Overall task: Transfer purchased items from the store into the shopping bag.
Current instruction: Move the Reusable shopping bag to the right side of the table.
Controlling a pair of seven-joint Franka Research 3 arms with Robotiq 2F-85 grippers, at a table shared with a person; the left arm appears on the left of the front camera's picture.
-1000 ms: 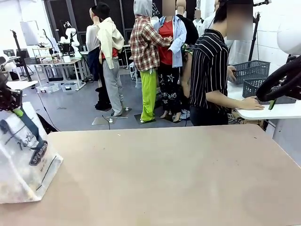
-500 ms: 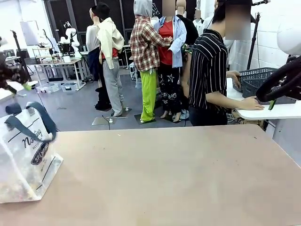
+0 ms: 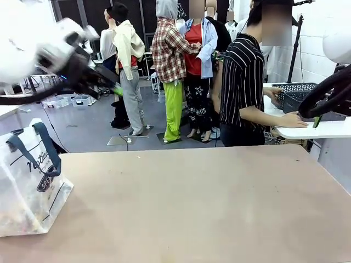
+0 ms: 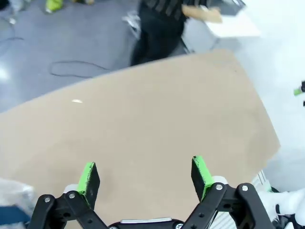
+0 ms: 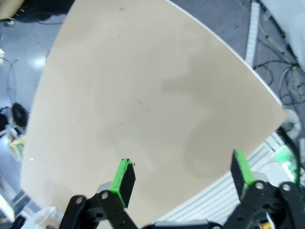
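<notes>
Both hands spread and empty; bag on counter, basket at the person's side table.

The left hand (image 4: 145, 174) stood high above the counter (image 3: 208, 203), fingers spread wide, gripping nothing. The right hand (image 5: 183, 179) likewise hung over bare counter, fingers apart and empty. The shopping bag (image 3: 27, 186) sat upright at the counter's left edge, navy handles raised, coloured contents faintly visible through its wall. The store (image 3: 293, 94) rested on a white side table (image 3: 318, 130) beyond the far right corner, where a person (image 3: 244, 82) stood with one palm on that table.
</notes>
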